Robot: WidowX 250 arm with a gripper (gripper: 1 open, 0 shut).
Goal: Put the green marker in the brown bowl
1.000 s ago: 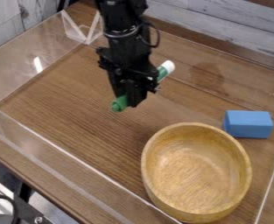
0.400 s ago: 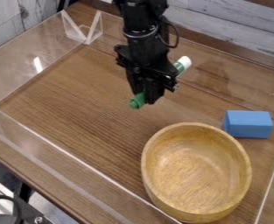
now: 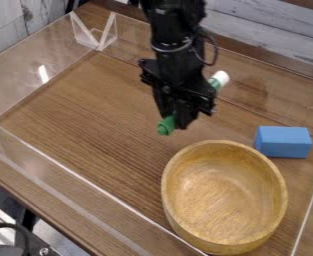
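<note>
My claw (image 3: 180, 108) is clamped on the green marker (image 3: 188, 104), off the table (image 3: 79, 110), tilted: green end low toward 7 o'clock, white end up toward 2. Step in hand: carry to the brown bowl (image 3: 227, 194), which sits at about 5 o'clock from me, empty. Next: traverse until over the bowl's middle, lower, then release. Blue block (image 3: 284, 141) at 3 o'clock, well clear.

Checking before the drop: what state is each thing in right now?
Slim white-barrelled green marker: held off the table, tilted, green end down.
Robot gripper: fingers shut on the marker.
Large round light-brown wooden bowl: upright, empty.
Small blue rectangular block: lying flat on the table, beside the bowl.
</note>
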